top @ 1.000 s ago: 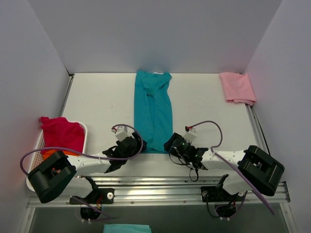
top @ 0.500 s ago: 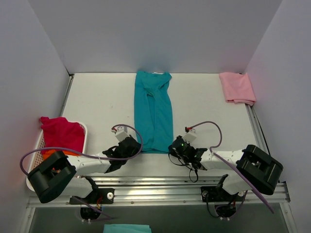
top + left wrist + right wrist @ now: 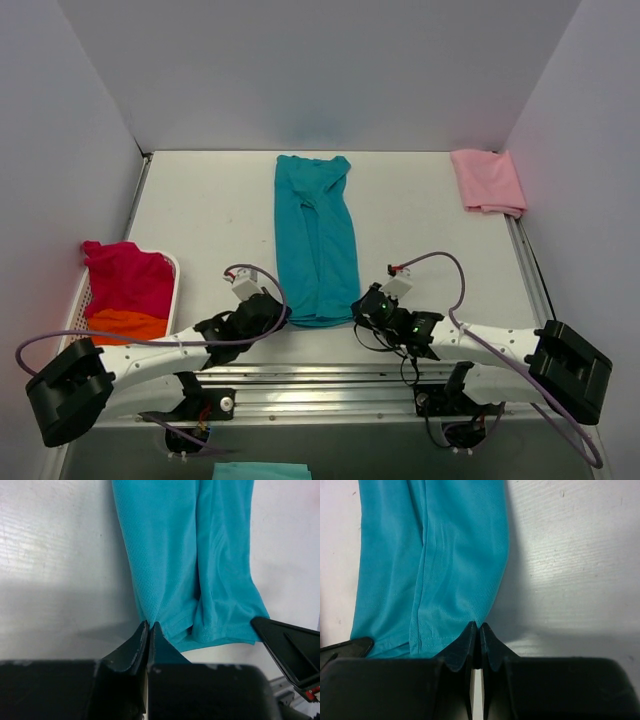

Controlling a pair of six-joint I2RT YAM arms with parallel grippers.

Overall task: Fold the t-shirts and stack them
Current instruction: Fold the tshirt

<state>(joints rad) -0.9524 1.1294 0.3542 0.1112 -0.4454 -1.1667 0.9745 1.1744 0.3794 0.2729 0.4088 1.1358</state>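
Observation:
A teal t-shirt (image 3: 316,238), folded lengthwise into a long strip, lies down the middle of the table. My left gripper (image 3: 280,316) is shut on its near left hem corner (image 3: 150,617). My right gripper (image 3: 358,314) is shut on its near right hem corner (image 3: 479,619). A pale pink t-shirt (image 3: 488,180) lies folded at the far right corner. A magenta-red t-shirt (image 3: 127,275) drapes over an orange t-shirt (image 3: 127,326) in the basket at left.
The white plastic basket (image 3: 176,272) stands at the table's left edge beside the left arm. Grey walls close in the back and both sides. A metal rail (image 3: 320,378) runs along the near edge under both arms.
Both grippers have closed on the near hem corners of the teal t-shirt. Both arms have drawn towards the near edge, and the shirt has slid that way with them.

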